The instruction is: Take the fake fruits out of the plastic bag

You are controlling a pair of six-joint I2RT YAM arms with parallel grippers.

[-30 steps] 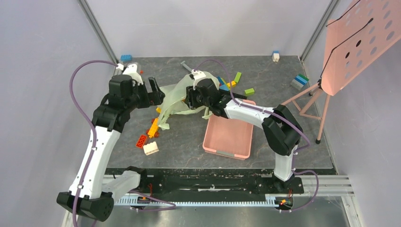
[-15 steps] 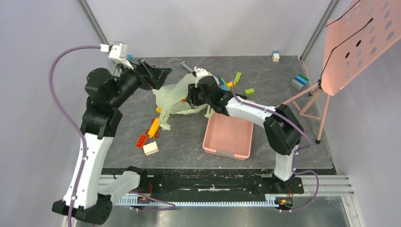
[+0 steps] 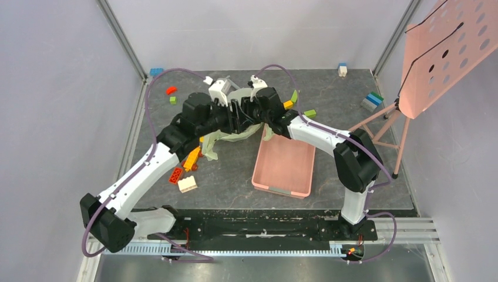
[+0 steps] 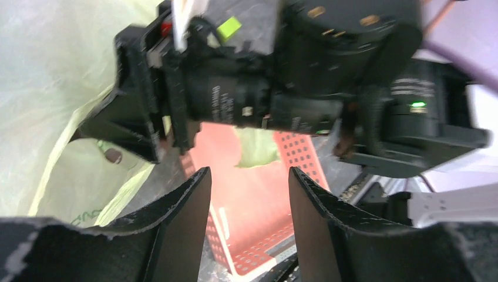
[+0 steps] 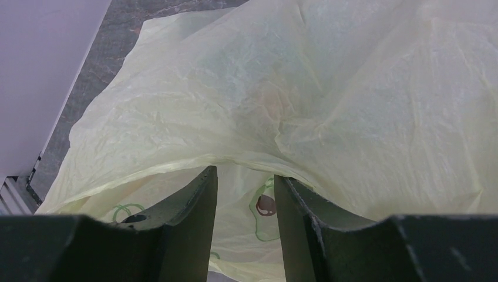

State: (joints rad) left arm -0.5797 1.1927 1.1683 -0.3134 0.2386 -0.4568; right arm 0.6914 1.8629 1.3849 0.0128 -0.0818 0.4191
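Observation:
The pale green plastic bag (image 3: pixel 226 136) lies crumpled at the table's centre between both arms. My right gripper (image 3: pixel 249 113) is at its top. In the right wrist view its jaws (image 5: pixel 244 173) stand apart, with a fold of the bag (image 5: pixel 329 88) draped over the fingertips and nothing in the gap. No fake fruit shows plainly; a faint orange tint (image 5: pixel 267 103) glows through the film. My left gripper (image 3: pixel 235 117) sits right beside the right one, open and empty (image 4: pixel 249 176). It looks past the right gripper's body (image 4: pixel 235 100) at the bag (image 4: pixel 53 88).
A pink perforated basket (image 3: pixel 276 188) lies right of the bag and shows beyond the left fingers (image 4: pixel 246 205). Toy blocks lie scattered: orange, red and white ones (image 3: pixel 185 167) at front left, green and blue ones (image 3: pixel 295 97) behind. A pink perforated stand (image 3: pixel 446 53) rises at the right.
My left arm has swung from the table's left side in to the bag's top, beside the right gripper, and its jaws have narrowed. The right gripper and bag shifted slightly back.

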